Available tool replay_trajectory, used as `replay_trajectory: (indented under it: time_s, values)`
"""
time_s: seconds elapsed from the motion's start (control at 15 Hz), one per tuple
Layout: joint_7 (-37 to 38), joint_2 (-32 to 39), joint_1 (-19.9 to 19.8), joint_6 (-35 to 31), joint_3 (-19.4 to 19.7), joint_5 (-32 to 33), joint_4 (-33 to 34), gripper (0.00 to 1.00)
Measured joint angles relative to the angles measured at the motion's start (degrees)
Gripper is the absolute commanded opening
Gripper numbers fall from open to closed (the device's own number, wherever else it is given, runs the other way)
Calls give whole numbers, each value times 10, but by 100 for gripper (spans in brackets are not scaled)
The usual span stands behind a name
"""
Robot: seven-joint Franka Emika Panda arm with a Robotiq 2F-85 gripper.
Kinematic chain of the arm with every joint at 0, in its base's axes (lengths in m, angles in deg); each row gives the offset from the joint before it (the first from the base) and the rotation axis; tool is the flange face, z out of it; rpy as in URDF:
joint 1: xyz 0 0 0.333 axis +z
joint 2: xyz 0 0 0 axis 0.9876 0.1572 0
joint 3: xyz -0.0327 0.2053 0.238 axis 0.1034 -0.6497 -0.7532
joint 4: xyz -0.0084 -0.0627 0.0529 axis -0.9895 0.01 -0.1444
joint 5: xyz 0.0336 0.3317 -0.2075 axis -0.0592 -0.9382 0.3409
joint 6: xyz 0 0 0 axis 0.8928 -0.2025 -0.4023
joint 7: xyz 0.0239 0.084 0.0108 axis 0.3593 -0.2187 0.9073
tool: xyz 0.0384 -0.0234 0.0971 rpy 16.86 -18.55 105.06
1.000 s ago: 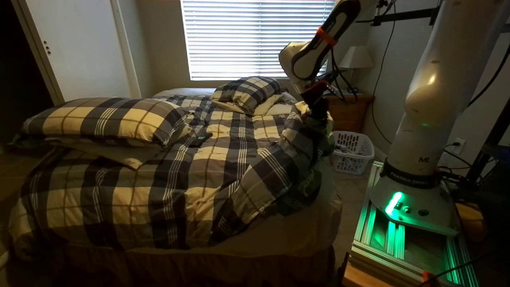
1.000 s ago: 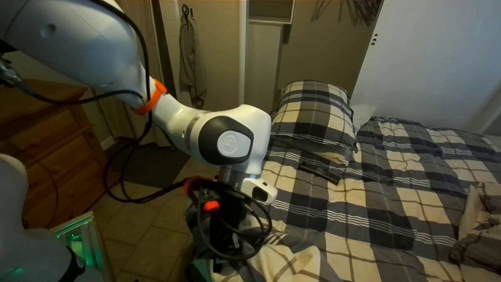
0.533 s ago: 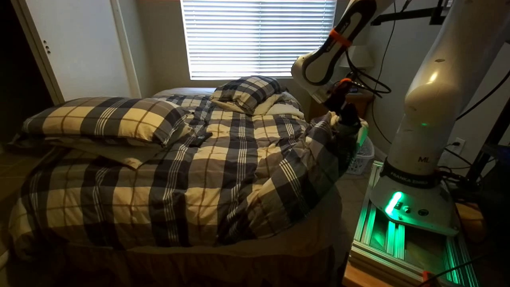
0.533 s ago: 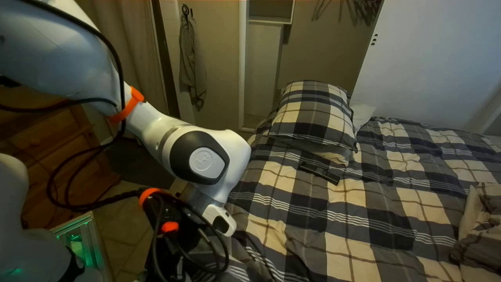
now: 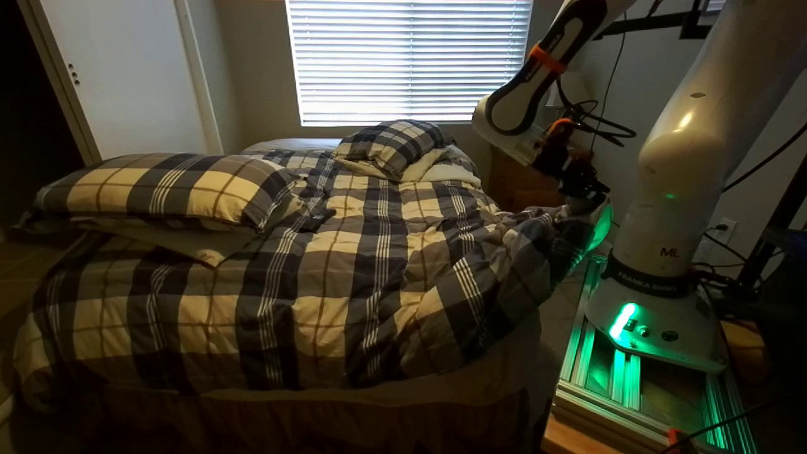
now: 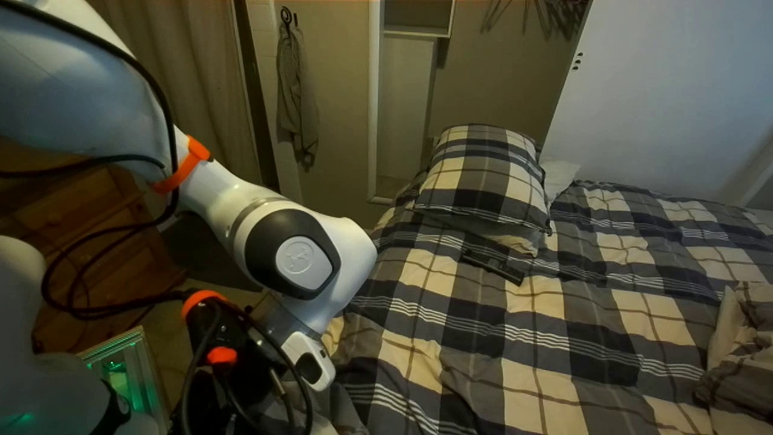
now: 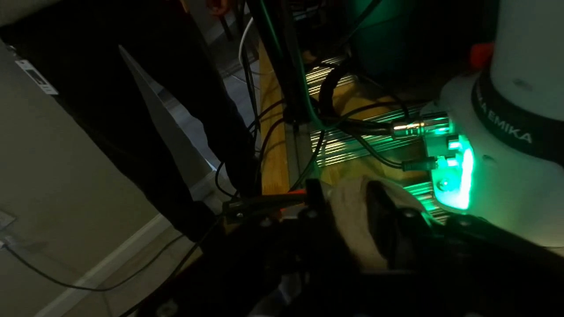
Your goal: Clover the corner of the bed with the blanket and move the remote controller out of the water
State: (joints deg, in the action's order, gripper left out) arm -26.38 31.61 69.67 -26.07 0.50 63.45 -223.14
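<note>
The plaid blanket (image 5: 340, 271) spreads over the bed and also shows in an exterior view (image 6: 501, 338). My gripper (image 5: 586, 197) is beyond the bed's right side, close to the robot base, with the blanket's edge pulled out to it. In the wrist view my gripper (image 7: 346, 207) has beige blanket cloth (image 7: 352, 220) between its fingers. The bed's near right corner (image 5: 504, 375) shows beige mattress below the blanket's slanting edge; its top lies under the blanket. The black remote controller (image 5: 317, 220) lies on the blanket beside a pillow, also in an exterior view (image 6: 493, 266). No water shows.
A plaid pillow (image 5: 170, 189) lies at the near left, another pillow (image 5: 394, 148) at the far side. The robot base (image 5: 656, 315) stands right of the bed. A wooden dresser (image 6: 90, 260) stands behind the arm. A person's dark-clothed legs (image 7: 176, 88) show near the base.
My gripper has moved right, off the bed's side toward the robot base, drawing the blanket's edge along. The blanket's folded-back part has spread over the near right corner. The remote has not moved.
</note>
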Motion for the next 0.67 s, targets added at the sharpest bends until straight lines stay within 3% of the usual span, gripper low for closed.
replay_trajectory:
  time_s: [0.33, 0.67]
  values:
    - [5, -35, 0, 17, 0, 0, 0, 96]
    - [41, -88, -9, -54, -1, 22, 2, 100]
